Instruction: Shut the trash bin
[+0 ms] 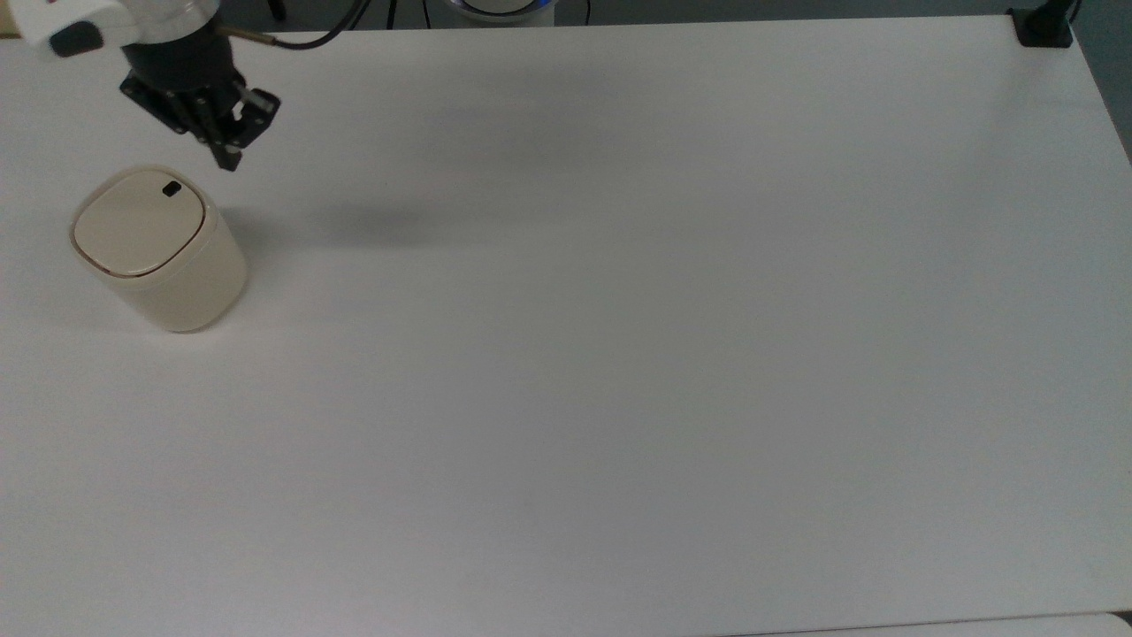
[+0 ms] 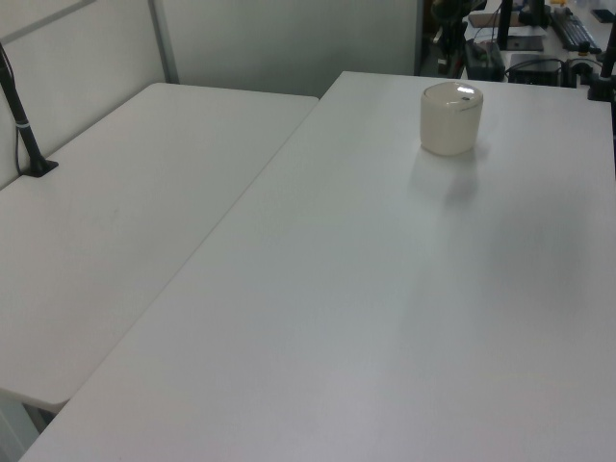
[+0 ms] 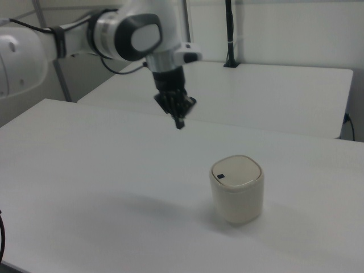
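Standing upright on the white table (image 1: 619, 354), near the top view's left edge: the trash bin (image 1: 159, 252), small and cream-colored, with its flat lid down and flush on the round body. Small black button (image 1: 171, 188) on the lid, at the corner nearest the arm. Same bin in the left view (image 2: 450, 117), far back on the table, and in the right view (image 3: 237, 188), lid shut there too, button toward the right view's left.

Up in the air and well apart from the bin, not touching it: the gripper (image 1: 230, 159), black, pointing down, on a white arm (image 3: 122, 31). In the right view, gripper (image 3: 179, 122) above the table, to the right view's left of the bin. Fingers pressed close together, nothing between them. Black cable (image 1: 309, 40) trailing from the wrist.
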You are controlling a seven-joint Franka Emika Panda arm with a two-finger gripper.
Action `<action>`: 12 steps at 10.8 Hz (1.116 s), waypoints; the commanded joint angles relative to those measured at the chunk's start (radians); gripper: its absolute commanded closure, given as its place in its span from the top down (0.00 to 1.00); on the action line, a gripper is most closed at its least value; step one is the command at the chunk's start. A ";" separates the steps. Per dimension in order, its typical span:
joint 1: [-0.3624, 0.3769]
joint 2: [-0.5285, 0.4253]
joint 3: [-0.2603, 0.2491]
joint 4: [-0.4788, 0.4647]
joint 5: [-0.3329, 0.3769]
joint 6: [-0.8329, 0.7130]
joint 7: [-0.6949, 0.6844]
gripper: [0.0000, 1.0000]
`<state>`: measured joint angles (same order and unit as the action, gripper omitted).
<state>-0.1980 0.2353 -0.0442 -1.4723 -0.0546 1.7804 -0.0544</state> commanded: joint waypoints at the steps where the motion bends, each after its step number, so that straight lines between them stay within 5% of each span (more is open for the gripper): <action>1: 0.124 -0.141 -0.011 -0.043 -0.001 -0.134 -0.021 0.00; 6: 0.253 -0.228 -0.013 -0.089 -0.002 -0.174 -0.021 0.01; 8: 0.253 -0.228 -0.014 -0.089 -0.001 -0.174 -0.022 0.28; 9: 0.253 -0.225 -0.014 -0.088 0.001 -0.174 -0.021 0.68; 10: 0.255 -0.223 -0.013 -0.089 0.001 -0.176 -0.021 0.94; 12: 0.255 -0.220 -0.013 -0.089 0.001 -0.171 -0.021 1.00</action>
<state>0.0439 0.0328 -0.0435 -1.5357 -0.0552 1.6008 -0.0549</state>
